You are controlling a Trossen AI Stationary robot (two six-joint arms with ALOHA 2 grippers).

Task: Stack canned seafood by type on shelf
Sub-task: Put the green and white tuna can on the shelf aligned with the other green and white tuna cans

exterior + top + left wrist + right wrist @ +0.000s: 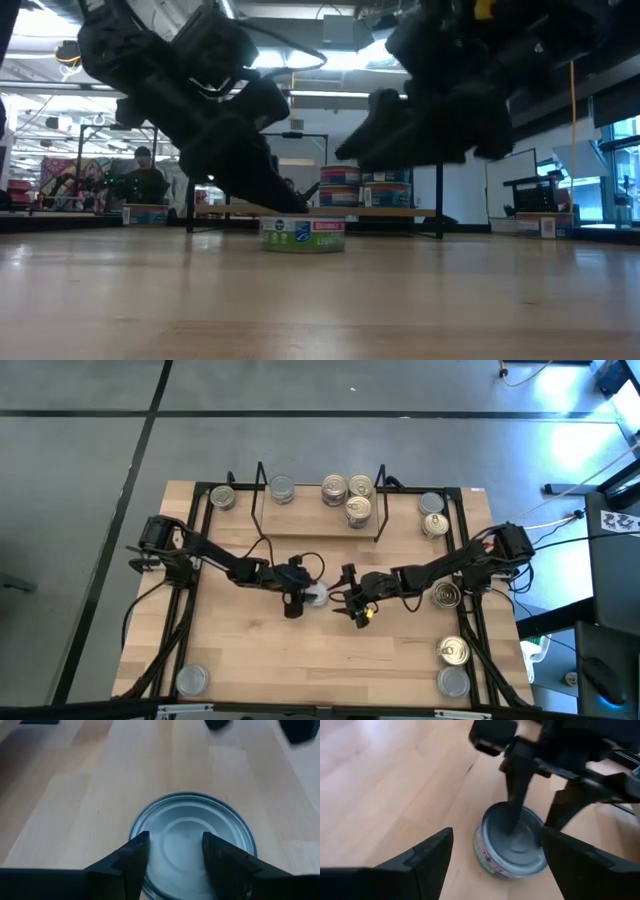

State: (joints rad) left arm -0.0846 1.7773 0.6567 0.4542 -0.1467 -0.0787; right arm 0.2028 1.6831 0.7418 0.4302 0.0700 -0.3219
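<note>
The step in hand looks like a pick of the grey-topped tin (316,596) at mid-table, and doing it well probably means getting the left fingers spread wide enough to pass outside the rim, lowering until the pads sit on the side wall, and only then closing, since a squeeze across the flat lid would likely slip off. Starting on the left, the left gripper (297,603) hangs directly over that tin; in the left wrist view its fingers (131,861) stand partly apart, the gap narrower than the tin's (192,840) top, so they lie over the lid rather than around it, and they grip nothing; whether the tips actually touch the lid I cannot tell. The low view shows the tin (302,235) standing flat on the wooden table (320,300), green label outward. Just to the right, the right gripper (358,610) hovers close beside the same tin with its fingers (427,855) spread wide and empty, the tin (512,842) lying ahead of them. Farther back, the shelf (318,525) holds one grey-topped can (283,488) and a cluster of gold-topped cans (348,495), so this tin probably belongs with the grey one; other cans wait scattered at the table's corners and right edge.
</note>
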